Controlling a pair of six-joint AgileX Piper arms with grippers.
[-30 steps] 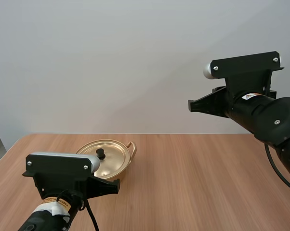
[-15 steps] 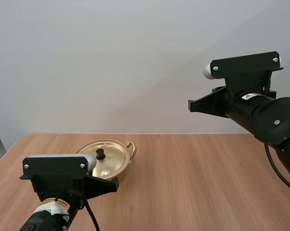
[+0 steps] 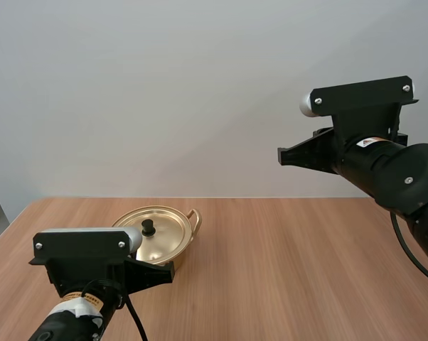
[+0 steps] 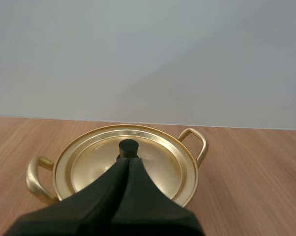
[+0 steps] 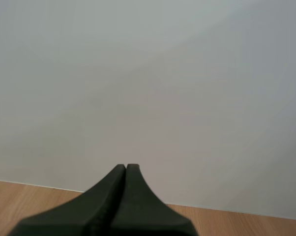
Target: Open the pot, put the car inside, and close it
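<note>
Pot [image 3: 180, 247] sits on the table [image 3: 306, 270], roughly 10 o'clock from table centre in the high view. The lid [image 3: 164, 229] is on and seated flat, with the black knob [image 3: 148, 226] upright in the middle. One gold handle [image 3: 194, 216] sticks out at the pot's 2 o'clock.

Left gripper [image 4: 128, 161]: fingers together as one dark wedge, holding nothing. In the left wrist view the tips point straight at the knob from its 6 o'clock side. Can't tell if they touch it or sit just short. Same view shows pot handles at the lid's 2 and 8 o'clock. In the high view the left arm is low, at the pot's 7 o'clock.

Right gripper [image 5: 126, 167]: fingers pressed together, nothing between them. In the high view the right arm [image 3: 384, 170] hangs well above the table, around 2 o'clock from the pot and well apart from it.
</note>
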